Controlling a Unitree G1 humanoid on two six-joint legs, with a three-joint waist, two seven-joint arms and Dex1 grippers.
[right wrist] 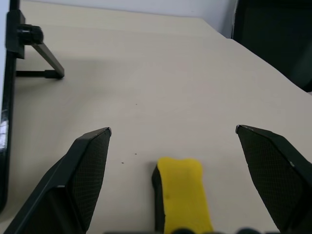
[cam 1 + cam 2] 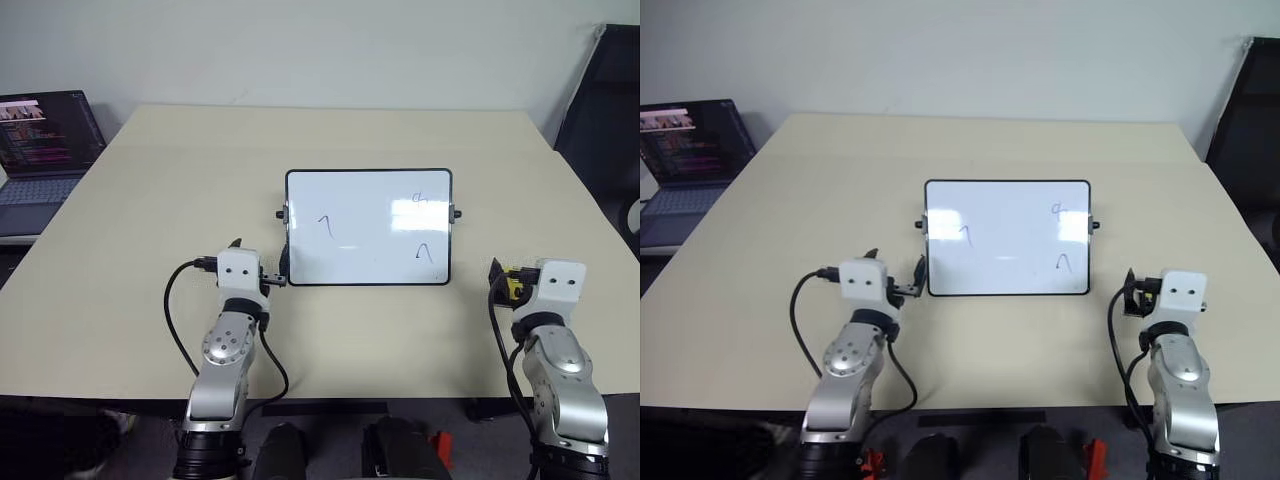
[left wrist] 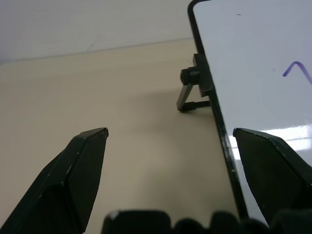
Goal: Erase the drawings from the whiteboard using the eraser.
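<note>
Right gripper (image 1: 173,131) gapes wide astride the yellow eraser (image 1: 183,195) lying on the worktop (image 2: 180,190) right of the whiteboard (image 2: 368,228); pickup is in hand; next it must lower and close; drawings (image 2: 325,226) remain.

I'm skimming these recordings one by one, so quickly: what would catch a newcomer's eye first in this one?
The whiteboard propped at the middle of the beige table, with three small drawings on it. Next, the yellow eraser lying on the table between the open fingers of the right gripper, not gripped. The left gripper, also open, straddles the board's left edge, and an open laptop sits off the table's far left corner.
</note>
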